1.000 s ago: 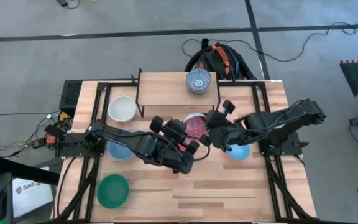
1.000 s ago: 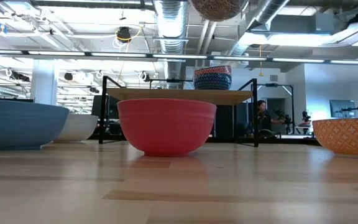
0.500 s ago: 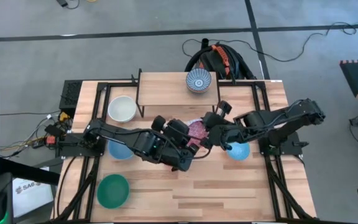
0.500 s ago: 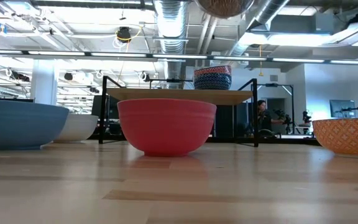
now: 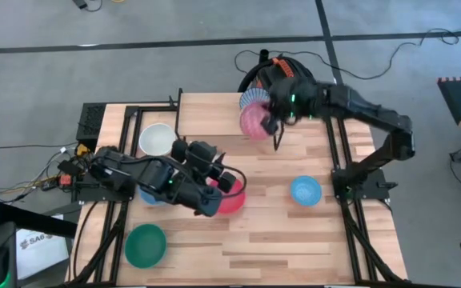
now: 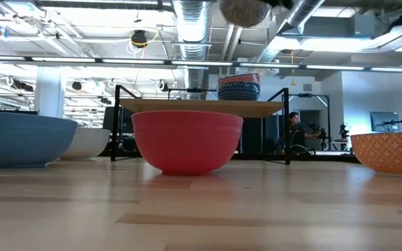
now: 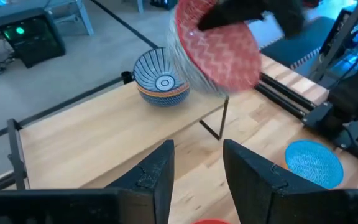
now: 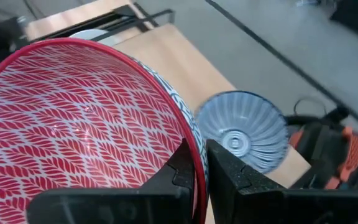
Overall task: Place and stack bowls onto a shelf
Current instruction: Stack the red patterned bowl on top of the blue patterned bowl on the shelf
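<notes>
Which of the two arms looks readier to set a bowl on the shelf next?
The right. Its gripper already pinches the rim of the pink patterned bowl, held tilted above the low light-wood shelf beside the blue-and-white patterned bowl. The left gripper is open, farther back over the red bowl.

Pink patterned bowl [image 5: 254, 121] tilted above shelf [image 5: 210, 112], beside blue-and-white bowl [image 7: 162, 78] standing there

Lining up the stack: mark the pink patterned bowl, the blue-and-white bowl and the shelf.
pink patterned bowl [image 8: 73, 118]: right wrist view, inner wall.
blue-and-white bowl [image 7: 161, 79]: left wrist view, inside centre.
shelf [image 5: 210, 112]: high view, bare board.
</notes>
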